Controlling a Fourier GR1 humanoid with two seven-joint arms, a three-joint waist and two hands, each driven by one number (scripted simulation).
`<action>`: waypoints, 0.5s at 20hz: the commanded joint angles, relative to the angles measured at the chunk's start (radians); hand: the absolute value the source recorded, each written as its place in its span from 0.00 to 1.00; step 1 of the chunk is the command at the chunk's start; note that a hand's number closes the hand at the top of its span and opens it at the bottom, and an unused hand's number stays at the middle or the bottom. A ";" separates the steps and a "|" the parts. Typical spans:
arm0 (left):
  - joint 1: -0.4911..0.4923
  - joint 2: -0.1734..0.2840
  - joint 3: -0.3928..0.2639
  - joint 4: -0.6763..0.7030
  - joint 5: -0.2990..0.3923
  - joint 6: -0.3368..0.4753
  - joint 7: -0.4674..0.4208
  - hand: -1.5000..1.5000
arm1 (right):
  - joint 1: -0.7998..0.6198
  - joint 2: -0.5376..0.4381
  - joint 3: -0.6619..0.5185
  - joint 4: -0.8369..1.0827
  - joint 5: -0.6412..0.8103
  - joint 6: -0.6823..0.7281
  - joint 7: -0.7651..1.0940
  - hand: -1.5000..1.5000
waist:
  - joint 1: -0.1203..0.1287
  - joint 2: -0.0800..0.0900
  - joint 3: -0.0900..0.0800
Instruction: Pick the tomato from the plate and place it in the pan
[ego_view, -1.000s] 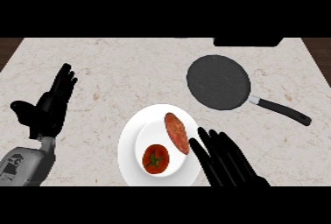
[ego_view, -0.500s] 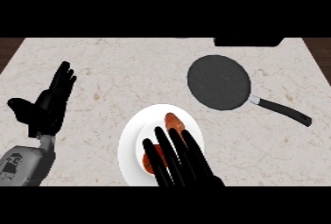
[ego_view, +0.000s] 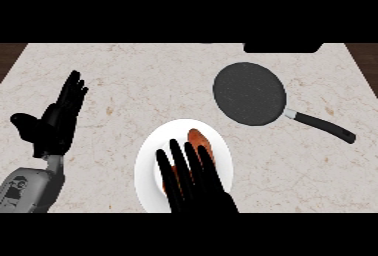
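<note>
Fingers (ego_view: 184, 165) of the right hand (ego_view: 193, 187) lie straight and spread over the white plate (ego_view: 148, 167) in the lower middle of the frame, pointing toward the top edge, with the palm low against the bottom band. The hand is flat and wide rather than curled, and it hovers over or rests on the plate's contents; whether it touches them cannot be told. It hides most of the food: an orange-red, elongated piece (ego_view: 199, 142) shows past the fingertips at the plate's upper right, and slivers of red show between the fingers, where the tomato (ego_view: 176, 172) sits mostly covered on the plate. At the left side of the frame the left hand (ego_view: 55, 122) is resting with fingers straight and pointing up, thumb out to the left, its grey forearm (ego_view: 29, 187) coming in from the lower left corner. Up at the upper right lies the black pan (ego_view: 249, 92), round and dark, with its handle (ego_view: 321, 126) running down toward the right edge; it sits well apart from the plate on the pale marbled counter (ego_view: 133, 75).
</note>
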 joint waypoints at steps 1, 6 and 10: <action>0.015 -0.004 0.033 0.042 0.012 -0.042 -0.045 0.50 | 0.060 0.028 -0.018 0.087 0.018 0.001 0.039 0.00 | -0.002 0.003 0.000; 0.005 -0.010 0.043 -0.018 -0.013 -0.041 0.014 0.50 | 0.068 0.040 -0.008 0.105 -0.032 0.003 0.038 0.00 | 0.001 0.001 0.001; 0.007 -0.042 0.046 0.058 -0.041 -0.055 -0.038 0.50 | -0.051 0.040 -0.029 0.211 -0.141 -0.013 0.053 0.00 | 0.007 0.003 0.000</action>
